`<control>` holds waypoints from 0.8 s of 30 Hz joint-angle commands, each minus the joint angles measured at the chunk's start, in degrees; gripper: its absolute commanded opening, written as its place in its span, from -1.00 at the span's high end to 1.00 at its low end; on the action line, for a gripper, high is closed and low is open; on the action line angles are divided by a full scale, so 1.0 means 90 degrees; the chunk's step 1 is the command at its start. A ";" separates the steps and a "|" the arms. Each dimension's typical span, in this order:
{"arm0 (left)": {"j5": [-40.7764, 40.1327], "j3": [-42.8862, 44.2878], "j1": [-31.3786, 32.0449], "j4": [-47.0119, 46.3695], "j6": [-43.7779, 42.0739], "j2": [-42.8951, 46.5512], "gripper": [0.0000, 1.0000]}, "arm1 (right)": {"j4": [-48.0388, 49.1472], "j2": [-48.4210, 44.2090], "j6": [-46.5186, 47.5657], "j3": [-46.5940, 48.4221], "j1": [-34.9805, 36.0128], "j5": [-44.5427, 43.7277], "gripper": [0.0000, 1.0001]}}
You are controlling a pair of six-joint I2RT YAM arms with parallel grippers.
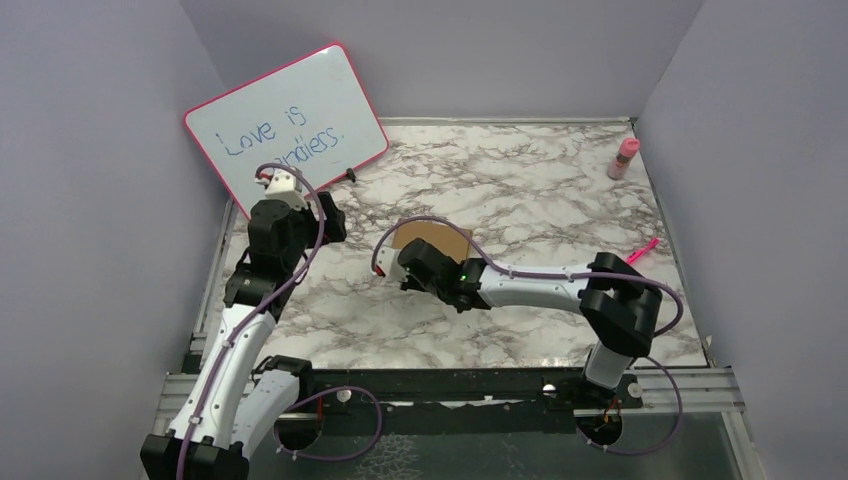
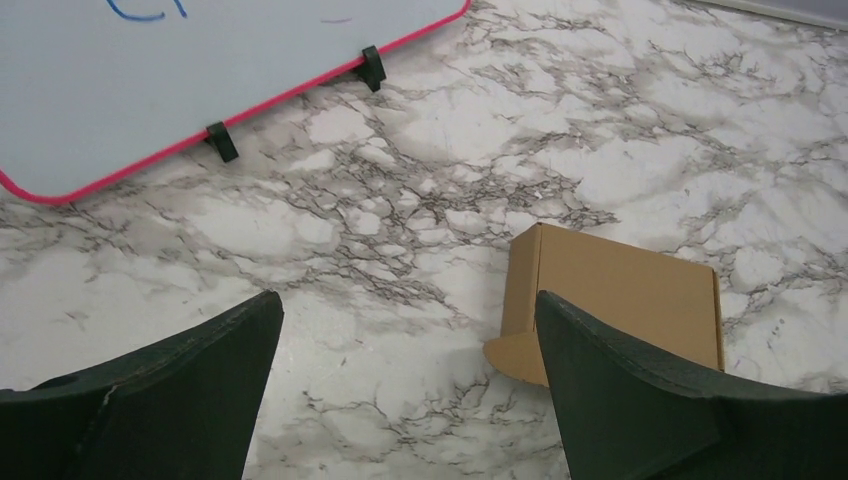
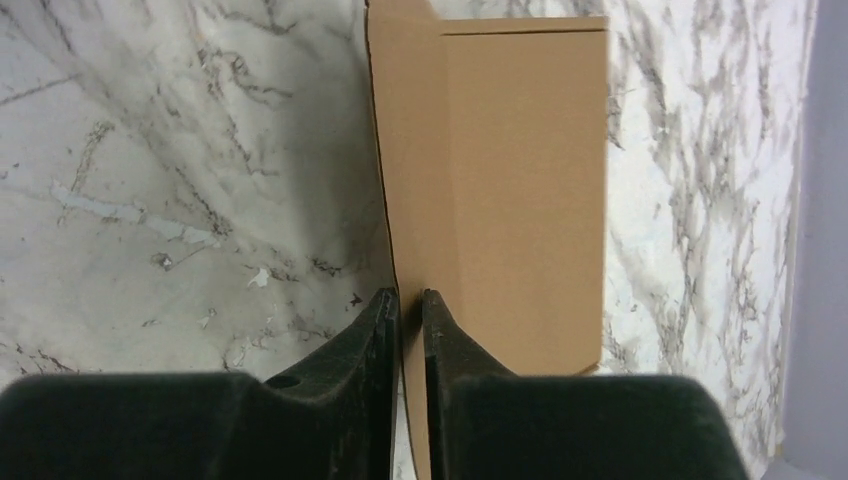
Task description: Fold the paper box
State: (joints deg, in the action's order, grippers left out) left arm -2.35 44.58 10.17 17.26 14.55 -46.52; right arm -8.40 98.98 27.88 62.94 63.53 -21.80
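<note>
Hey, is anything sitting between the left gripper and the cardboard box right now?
Nothing visible. Only bare table lies between the open left gripper and the box. The whiteboard stands off to the side, and the right gripper pinches one edge of the box.

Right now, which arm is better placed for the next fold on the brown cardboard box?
Right, I'd say. The right claw pinches a flap edge of the brown cardboard box, while the left claw hangs wide open away from it, touching nothing.
</note>
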 commanded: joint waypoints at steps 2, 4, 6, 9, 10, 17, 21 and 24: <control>0.0553 -0.0807 -0.0027 -0.0445 0.1330 0.0072 -0.90 | -0.0098 0.0301 -0.0381 -0.0118 -0.0003 0.0416 0.54; 0.0704 -0.1134 -0.0027 -0.0754 0.1708 0.0061 -0.88 | -0.0118 0.0332 -0.0437 -0.0061 0.0002 0.0478 0.43; 0.0853 -0.1400 -0.0026 -0.1060 0.2070 0.0014 -0.87 | -0.0123 0.0267 -0.0458 -0.0004 0.0002 0.0547 0.31; 0.1040 -0.1664 -0.0027 -0.1455 0.2399 -0.0136 -0.84 | -0.0133 -0.0010 -0.0463 0.0077 -0.0019 0.0612 0.16; 0.1079 -0.1726 -0.0027 -0.1551 0.2460 -0.0196 -0.85 | -0.0166 -0.0106 -0.0498 0.0136 -0.0061 0.0698 0.11; 0.1171 -0.1995 0.0056 -0.1883 0.2664 -0.0499 -0.84 | -0.0130 -0.0667 -0.1358 0.0593 -0.1236 0.2107 -0.15; 0.1364 -0.2247 0.0154 -0.2232 0.2990 -0.0661 -0.84 | 0.0038 -0.0439 -0.2249 0.0823 -0.2339 0.3297 -0.16; 0.1484 -0.2400 0.0243 -0.2423 0.3138 -0.0822 -0.83 | 0.0405 -0.0216 -0.2934 0.0782 -0.3170 0.4426 -0.17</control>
State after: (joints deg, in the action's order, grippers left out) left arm 7.77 24.84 11.29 0.23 39.27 -52.31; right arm -7.81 94.72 11.92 69.89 42.39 1.76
